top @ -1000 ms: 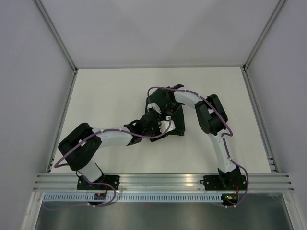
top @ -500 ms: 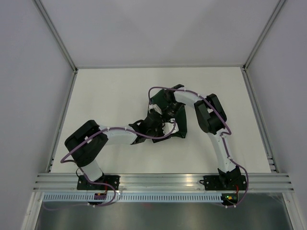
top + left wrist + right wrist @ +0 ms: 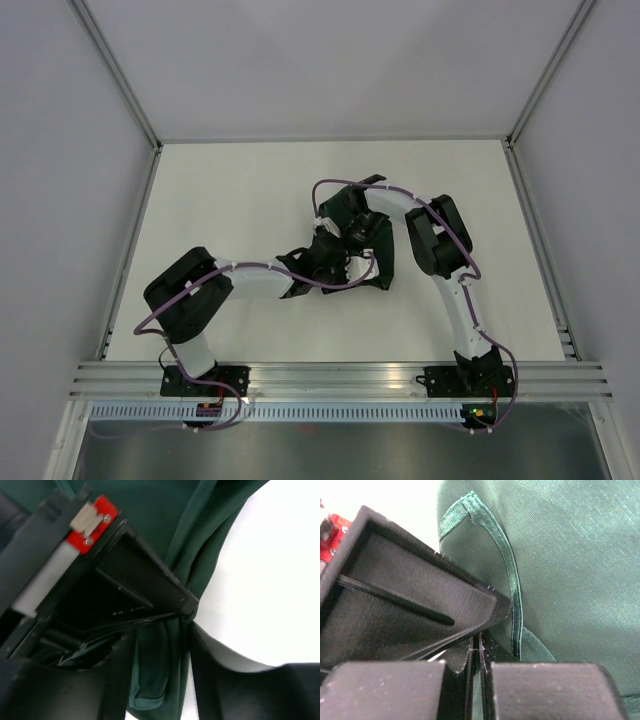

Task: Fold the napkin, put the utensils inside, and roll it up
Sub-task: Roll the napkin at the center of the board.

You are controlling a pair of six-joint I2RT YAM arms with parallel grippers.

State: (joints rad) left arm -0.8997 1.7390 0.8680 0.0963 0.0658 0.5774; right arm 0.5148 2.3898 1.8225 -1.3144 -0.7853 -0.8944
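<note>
My left arm comes in from the near-left corner toward the middle of the desk. Its jaws sit partway apart with a bunched fold of the napkin running between them, but I honestly can't tell if they're actually clamping it. The napkin's crumpled up around the desk's centre, a bit toward the right edge, under both wrists. My right arm curls over from the near-right corner, jaws closed tight, pinching the napkin's hemmed edge right beside the left ones.
</note>
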